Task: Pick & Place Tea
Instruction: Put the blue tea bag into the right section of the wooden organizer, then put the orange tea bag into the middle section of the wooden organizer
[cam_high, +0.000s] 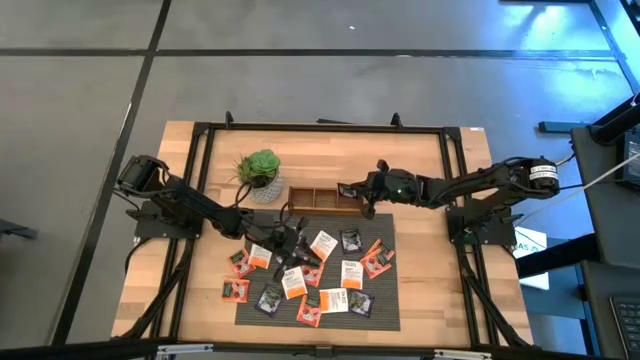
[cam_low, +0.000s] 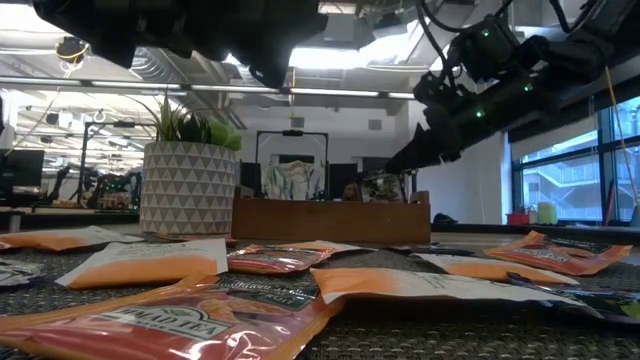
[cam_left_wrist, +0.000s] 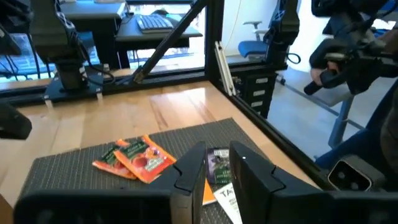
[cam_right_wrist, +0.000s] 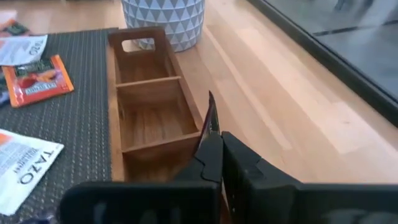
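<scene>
Tea sachets (cam_high: 312, 272) scattered over dark mat (cam_high: 385, 305), mostly beside and beyond left gripper (cam_high: 288, 240), which hovers well above them, fingers narrowly parted, nothing held. Right gripper (cam_right_wrist: 210, 127) above near end compartment of wooden tray (cam_right_wrist: 146, 109), pinched tight on one dark sachet (cam_right_wrist: 208, 118) held edge-up. Potted plant (cam_high: 262, 172) past tray's far end.

— What's your count on the table (cam_high: 420, 160)?
— I make it roughly sixteen tea sachets (cam_high: 322, 243) lying on one dark mat (cam_high: 385, 300). They overlap, so I can't be exact. There's one more in the right tool (cam_high: 358, 190).
— Anything else?
— One potted plant (cam_high: 262, 168) and one wooden tray (cam_high: 315, 187) with three compartments.
</scene>
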